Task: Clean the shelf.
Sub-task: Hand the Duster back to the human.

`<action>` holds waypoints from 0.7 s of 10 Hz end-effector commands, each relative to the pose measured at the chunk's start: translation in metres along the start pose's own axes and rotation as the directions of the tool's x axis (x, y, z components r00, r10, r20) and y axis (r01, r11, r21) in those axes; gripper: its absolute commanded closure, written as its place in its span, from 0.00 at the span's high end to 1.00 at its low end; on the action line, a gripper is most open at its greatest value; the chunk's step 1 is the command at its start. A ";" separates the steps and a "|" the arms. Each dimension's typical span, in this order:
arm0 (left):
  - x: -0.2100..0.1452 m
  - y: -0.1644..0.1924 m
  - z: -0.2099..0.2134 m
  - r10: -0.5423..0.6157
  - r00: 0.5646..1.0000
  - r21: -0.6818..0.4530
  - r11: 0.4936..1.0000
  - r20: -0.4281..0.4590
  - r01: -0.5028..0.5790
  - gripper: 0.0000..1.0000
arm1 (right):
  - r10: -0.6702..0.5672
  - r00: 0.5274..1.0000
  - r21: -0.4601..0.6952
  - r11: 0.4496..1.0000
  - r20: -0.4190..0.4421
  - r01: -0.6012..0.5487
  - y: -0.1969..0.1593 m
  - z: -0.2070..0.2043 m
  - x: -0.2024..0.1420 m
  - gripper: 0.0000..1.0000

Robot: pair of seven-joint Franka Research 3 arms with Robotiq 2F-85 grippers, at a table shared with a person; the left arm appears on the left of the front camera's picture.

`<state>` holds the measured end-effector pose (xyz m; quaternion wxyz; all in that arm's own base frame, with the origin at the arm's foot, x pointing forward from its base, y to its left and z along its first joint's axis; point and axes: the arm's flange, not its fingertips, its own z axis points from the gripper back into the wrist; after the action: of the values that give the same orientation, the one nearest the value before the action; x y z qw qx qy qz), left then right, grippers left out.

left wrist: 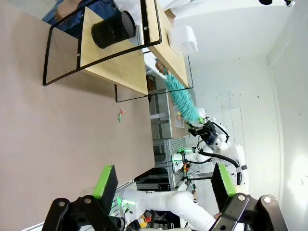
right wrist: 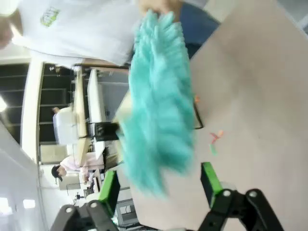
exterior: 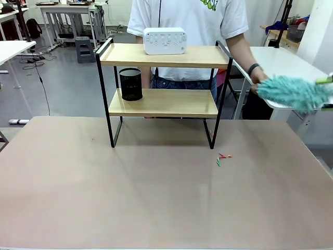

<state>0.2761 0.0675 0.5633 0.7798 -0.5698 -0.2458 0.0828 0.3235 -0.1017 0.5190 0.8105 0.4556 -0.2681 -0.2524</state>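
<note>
The shelf point(exterior: 164, 104) stands at the table's far middle, two light boards in a black frame; the left wrist view has it sideways point(left wrist: 120, 67). A white box point(exterior: 164, 40) sits on its top board and a black mesh cup point(exterior: 130, 84) on the lower one. Right of the shelf, a person's hand point(exterior: 257, 78) holds one end of a teal fluffy duster point(exterior: 291, 92). My right gripper point(exterior: 328, 94) is at the duster's other end, its green pads spread wide either side of the duster point(right wrist: 159, 110). My left gripper point(left wrist: 161, 183) is open, holding nothing.
Small red and green scraps point(exterior: 222, 158) lie on the brown table point(exterior: 156, 198) in front of the shelf's right leg. A white table point(exterior: 286, 60) stands behind at the right. The person stands directly behind the shelf.
</note>
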 end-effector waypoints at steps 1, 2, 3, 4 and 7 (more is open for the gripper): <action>-0.003 0.001 -0.008 -0.012 0.999 -0.058 0.998 -0.035 0.010 1.00 | 0.062 0.995 0.142 0.989 -0.073 -0.051 0.037 0.009 -0.031 1.00; -0.008 0.006 -0.030 -0.012 0.993 -0.116 0.993 -0.113 -0.001 1.00 | 0.110 0.983 0.183 0.980 -0.148 -0.082 0.056 0.003 -0.050 1.00; -0.012 0.010 -0.059 -0.001 0.980 -0.174 0.984 -0.199 -0.034 1.00 | 0.140 0.966 0.225 0.970 -0.219 -0.090 0.071 -0.012 -0.068 1.00; -0.017 0.014 -0.086 -0.030 0.974 -0.170 0.985 -0.224 -0.008 1.00 | 0.157 0.948 0.254 0.964 -0.277 -0.085 0.083 -0.042 -0.084 1.00; -0.013 0.040 -0.148 0.136 0.934 -0.104 0.978 -0.330 -0.179 1.00 | 0.199 0.907 0.296 0.951 -0.370 -0.088 0.094 -0.117 -0.113 1.00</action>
<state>0.3344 -0.0538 0.4984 0.7683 -0.6344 -0.0851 0.0036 0.3183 0.0753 0.5433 0.7956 0.5799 -0.1614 -0.0687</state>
